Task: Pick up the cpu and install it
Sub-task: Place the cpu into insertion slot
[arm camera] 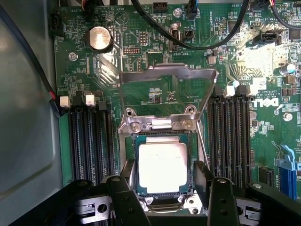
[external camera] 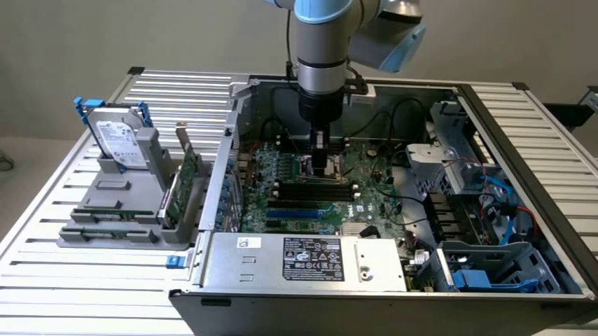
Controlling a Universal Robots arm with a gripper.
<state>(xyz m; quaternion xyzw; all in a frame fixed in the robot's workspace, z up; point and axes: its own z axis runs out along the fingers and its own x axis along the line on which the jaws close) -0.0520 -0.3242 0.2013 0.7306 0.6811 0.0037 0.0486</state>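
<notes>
Computer case (external camera: 374,315) open, lying on slatted metal tabletop (external camera: 84,280). Green motherboard (external camera: 374,203) on case floor. Black memory slots (arm camera: 89,141) in parallel banks. Coin-cell battery (arm camera: 100,37) seated near board edge. Black cables (arm camera: 197,46) arc over board. Power supply (external camera: 309,262), labelled, at case front. At exterior view's left, beside case: grey holder (external camera: 112,217) carrying upright hard drive (external camera: 122,140) and green circuit cards (external camera: 187,182).

White letters reading "DELL" are printed on the green motherboard (arm camera: 141,66).
</notes>
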